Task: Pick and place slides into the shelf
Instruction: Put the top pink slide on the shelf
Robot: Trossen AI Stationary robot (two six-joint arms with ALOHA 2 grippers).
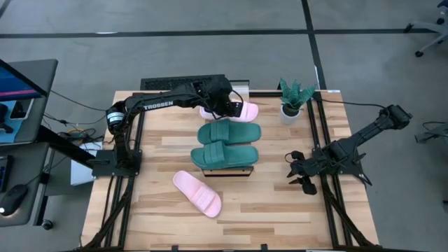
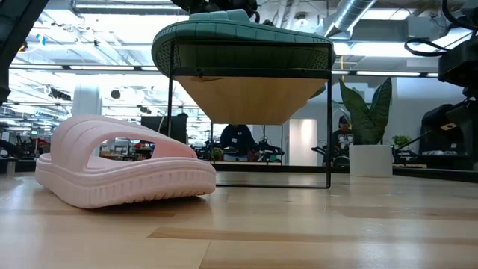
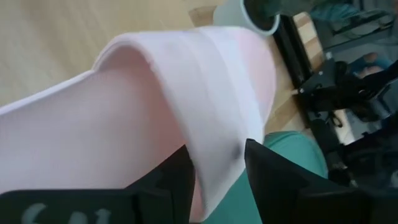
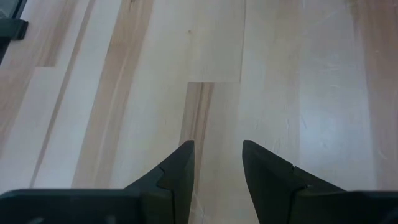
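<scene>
In the high view, the left arm is reaching across the far side of the large wood-plank tabletop [image 1: 280, 210], and the left gripper [image 1: 225, 105] is hovering over a soft light pink foam slide [image 1: 245, 111] that is lying at the far end of the long narrow shelf with its black metal frame [image 1: 225, 171]; two dark teal-green foam slides [image 1: 225, 143] are sitting side by side just nearer on the shelf, their long axes running left to right. A second light pink foam slide [image 1: 197, 192] is lying loose on the tabletop, near and left of the shelf, angled diagonally, with the left arm's base closer to it than the right gripper [image 1: 302, 175], which is waiting well apart at the right, nearer than a small white potted plant [image 1: 290, 103]. In the low view, that loose pink slide [image 2: 123, 168] is resting flat on the table at left, apart from the shelf frame [image 2: 328, 119], which is carrying a teal slide [image 2: 243, 45] on top. In the left wrist view, the left gripper's fingers [image 3: 168, 180] are standing either side of the far pink slide's strap edge [image 3: 205, 93]; I cannot tell whether they are pinching it or letting go. In the right wrist view, the right gripper's fingers [image 4: 177, 171] are standing spread over bare wood, holding nothing.
</scene>
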